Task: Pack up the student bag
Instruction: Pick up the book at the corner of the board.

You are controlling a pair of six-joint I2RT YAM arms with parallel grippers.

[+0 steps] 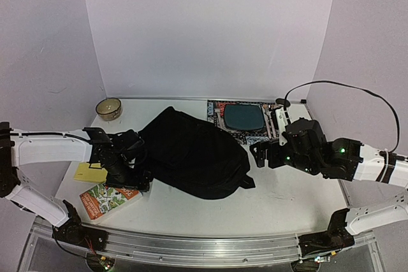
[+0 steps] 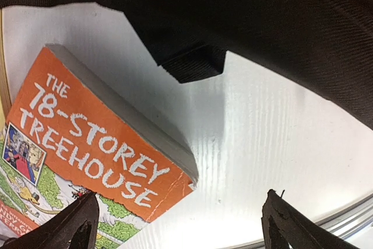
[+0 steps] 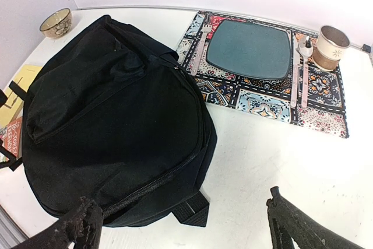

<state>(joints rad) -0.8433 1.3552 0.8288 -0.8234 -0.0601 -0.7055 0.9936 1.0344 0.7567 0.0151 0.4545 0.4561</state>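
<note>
Left wrist view: left gripper (image 2: pixel 179 202), jaws apart, should shift toward 9 o'clock, straddling the Treehouse book (image 2: pixel 87 144).

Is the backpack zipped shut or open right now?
Shut, as far as shows: the backpack lies flat, its zipper closed along the near edge; no opening visible.

Black fabric student bag (image 1: pixel 191 154), zipped, slumped flat mid-table.

Matt black cloth student bag (image 3: pixel 116 138)
</note>
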